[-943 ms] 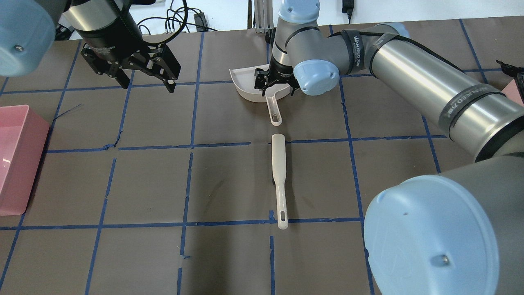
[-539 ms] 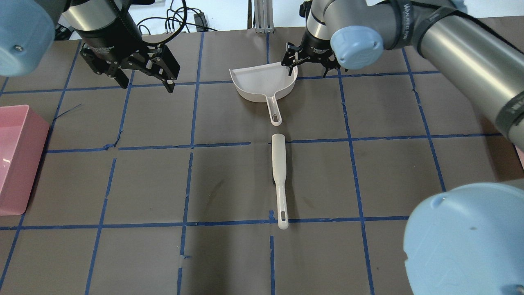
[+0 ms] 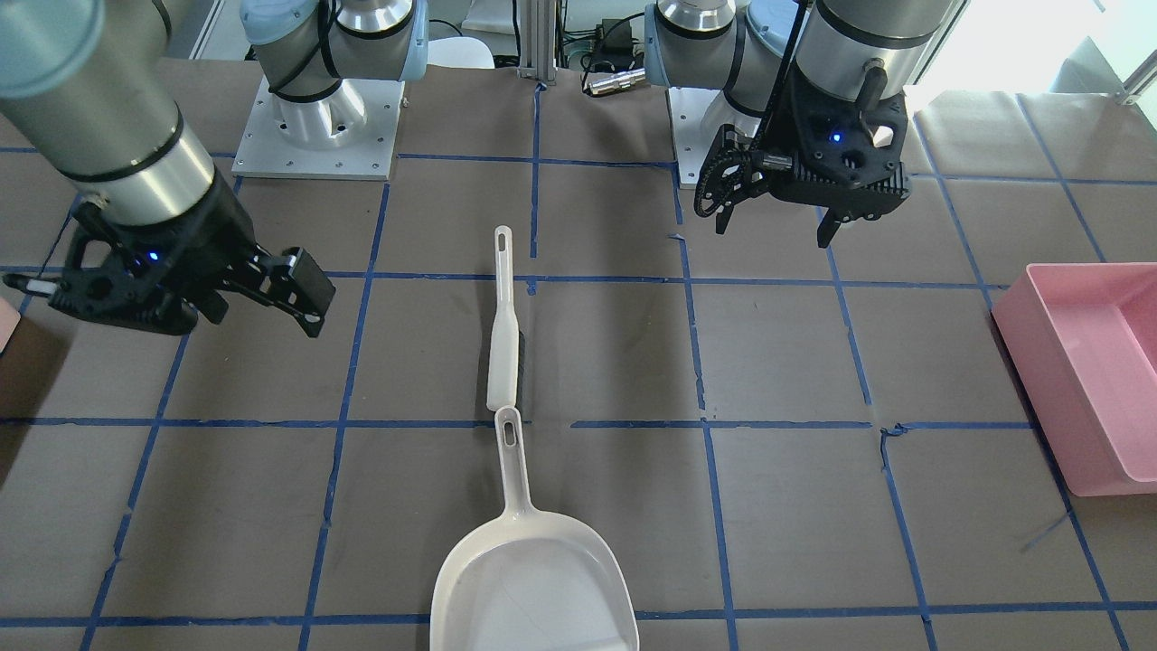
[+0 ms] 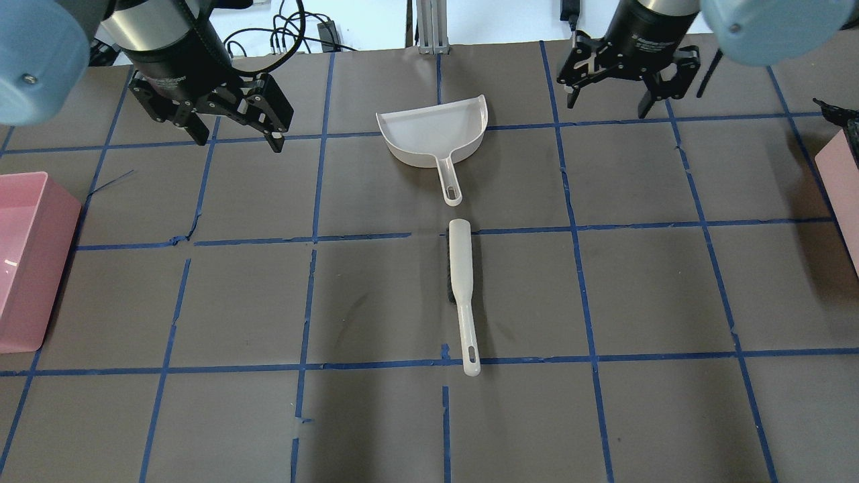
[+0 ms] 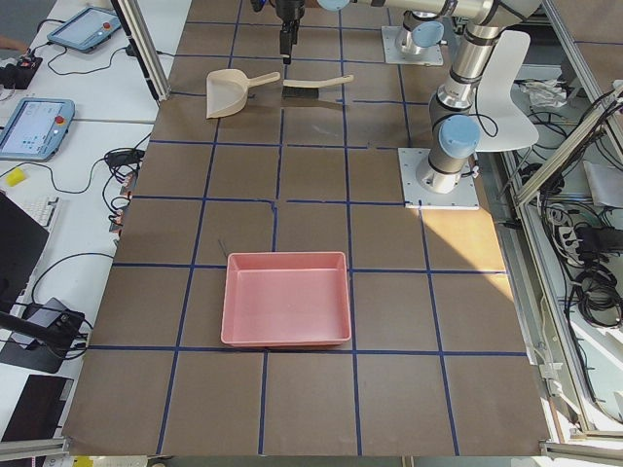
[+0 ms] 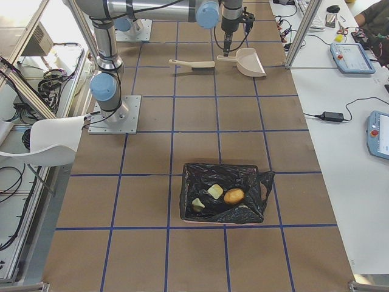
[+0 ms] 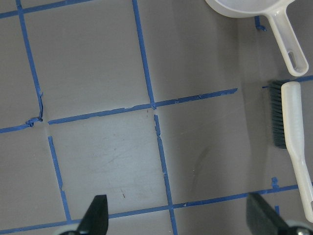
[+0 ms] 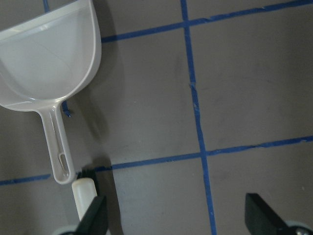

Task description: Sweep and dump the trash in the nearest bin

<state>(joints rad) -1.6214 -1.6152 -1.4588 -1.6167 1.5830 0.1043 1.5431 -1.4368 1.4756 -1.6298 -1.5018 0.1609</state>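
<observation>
A white dustpan (image 4: 433, 137) lies empty at the far middle of the table, handle toward me. A white brush (image 4: 462, 282) lies just in front of that handle, in line with it. Both show in the front view, dustpan (image 3: 533, 579) and brush (image 3: 503, 334). My left gripper (image 4: 240, 141) hangs open and empty to the far left of the dustpan. My right gripper (image 4: 607, 106) hangs open and empty to the dustpan's far right. A corner of the pale peach-pink bin (image 4: 842, 178) shows at the right edge. In the right exterior view the bin's black bag (image 6: 222, 194) holds yellowish trash (image 6: 234, 196).
A large bright pink tub (image 4: 27, 261) stands at the table's left edge, and also shows in the front view (image 3: 1085, 362). Blue tape lines grid the brown table (image 4: 376, 302). The left wrist view shows the brush (image 7: 293, 147), the right wrist view the dustpan (image 8: 44, 63).
My right arm has lifted off the dustpan and swung away to the far right, still open. The dustpan stays on the table. The left arm has not moved.
</observation>
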